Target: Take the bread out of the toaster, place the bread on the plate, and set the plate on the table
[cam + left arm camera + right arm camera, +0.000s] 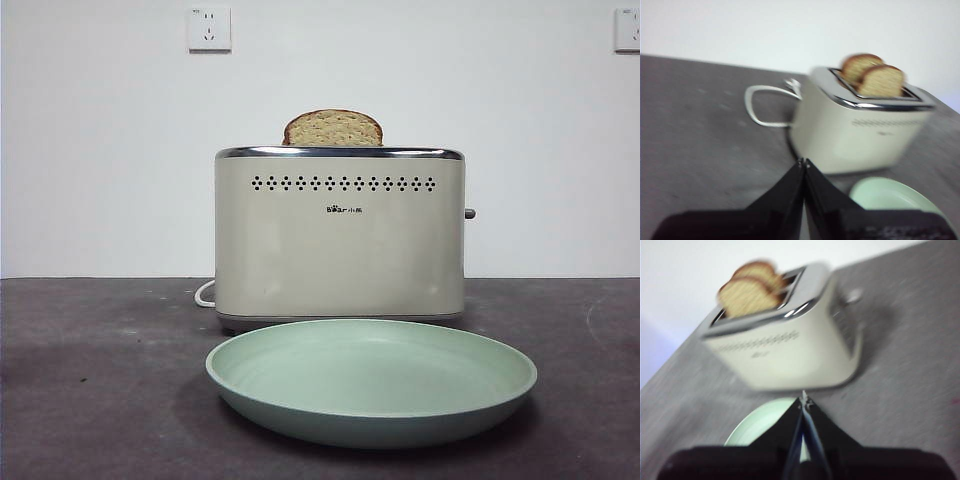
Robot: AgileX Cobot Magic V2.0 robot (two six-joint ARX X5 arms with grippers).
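Both grippers (pixel 803 162) (pixel 803 401) closed, apart from bread (pixel 332 129); it stands in toaster (pixel 340 235).

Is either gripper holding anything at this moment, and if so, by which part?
Nothing is held. The left gripper and right gripper are both shut on nothing, above the table; the bread sits in the toaster.

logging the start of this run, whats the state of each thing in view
bread: standing in the toaster's slot, top poking out
second slice: in the other slot, also poking out
toaster: upright on the table, loaded
plate: empty, in front of the toaster
left pincer: shut, holding nothing
right pincer: shut, holding nothing
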